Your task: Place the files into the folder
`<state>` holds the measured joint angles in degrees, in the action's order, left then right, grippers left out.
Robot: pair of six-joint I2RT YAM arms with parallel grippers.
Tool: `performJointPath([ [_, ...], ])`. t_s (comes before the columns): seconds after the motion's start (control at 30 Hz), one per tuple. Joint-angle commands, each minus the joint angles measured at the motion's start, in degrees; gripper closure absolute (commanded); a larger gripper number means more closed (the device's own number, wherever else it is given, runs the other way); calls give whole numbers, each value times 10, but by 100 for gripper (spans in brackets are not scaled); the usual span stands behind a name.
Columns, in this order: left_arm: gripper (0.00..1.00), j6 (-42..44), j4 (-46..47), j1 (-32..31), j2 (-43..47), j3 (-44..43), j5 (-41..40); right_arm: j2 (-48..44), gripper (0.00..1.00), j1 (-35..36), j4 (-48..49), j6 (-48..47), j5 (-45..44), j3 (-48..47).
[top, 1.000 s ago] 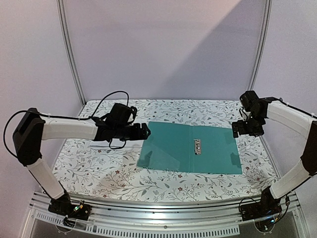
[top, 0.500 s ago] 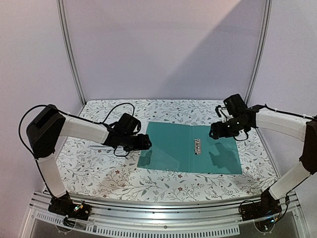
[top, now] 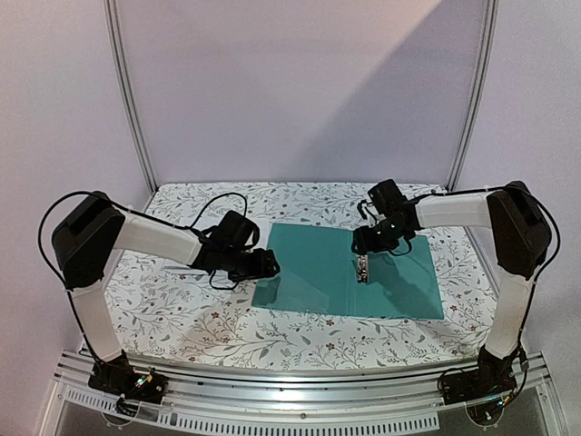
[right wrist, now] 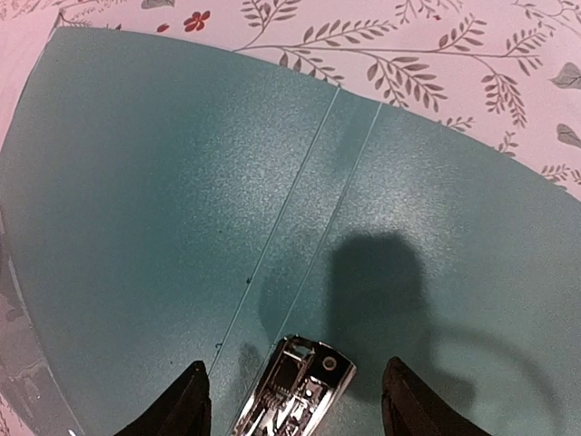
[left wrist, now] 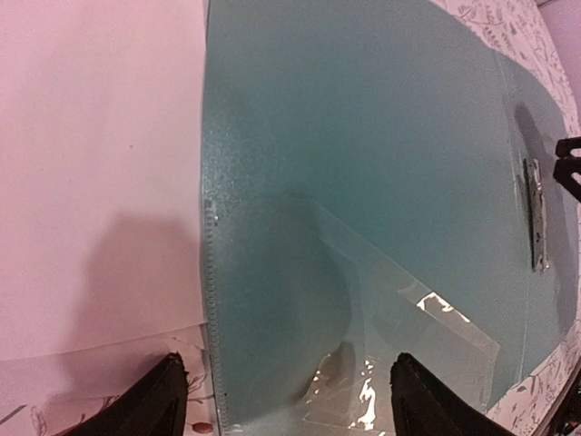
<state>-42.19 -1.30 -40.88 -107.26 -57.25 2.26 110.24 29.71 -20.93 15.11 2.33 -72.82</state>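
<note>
The teal folder (top: 318, 272) lies open and flat mid-table, its silver clip (top: 362, 267) running 12 to 6 o'clock along the spine, a clear pocket (left wrist: 399, 318) on its left cover, and the white files (left wrist: 91, 163) touching its 9 o'clock edge.

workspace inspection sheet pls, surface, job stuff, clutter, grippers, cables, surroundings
surface: floral-print tablecloth, lying flat
job's things: teal folder lies open with its silver clip at the spine; clear pocket on its left cover; white paper sheet lies beside the folder's left edge, not inside it; print not legible
clutter: nothing seen
grippers: left gripper at the folder's left edge, jaws open; right gripper just above the clip, jaws open
cables: black cable loops from the left wrist
surroundings: pale walls, metal frame poles, aluminium rail at the near edge
</note>
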Motion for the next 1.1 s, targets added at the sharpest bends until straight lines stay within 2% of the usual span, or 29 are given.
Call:
performJointPath([
  [0.0,24,-6,-4,-5,-23,13,12,43,38,19,11,-7,9,-27],
  [0.13,30,-5,7,-8,-28,21,40,68,46,31,-3,-19,-6,-33],
  [0.3,38,3,27,-21,-23,31,63,66,70,38,-3,-24,-8,10],
  [0.37,38,8,18,-29,-15,36,66,56,74,41,-2,-20,-10,39],
  [0.73,41,18,-26,-82,54,93,91,-49,79,61,9,3,-35,208],
  [0.87,41,26,-58,-100,93,105,94,-84,79,67,6,10,-33,230],
  [1.07,33,61,-134,-97,149,90,38,-101,79,78,-4,15,-30,223],
])
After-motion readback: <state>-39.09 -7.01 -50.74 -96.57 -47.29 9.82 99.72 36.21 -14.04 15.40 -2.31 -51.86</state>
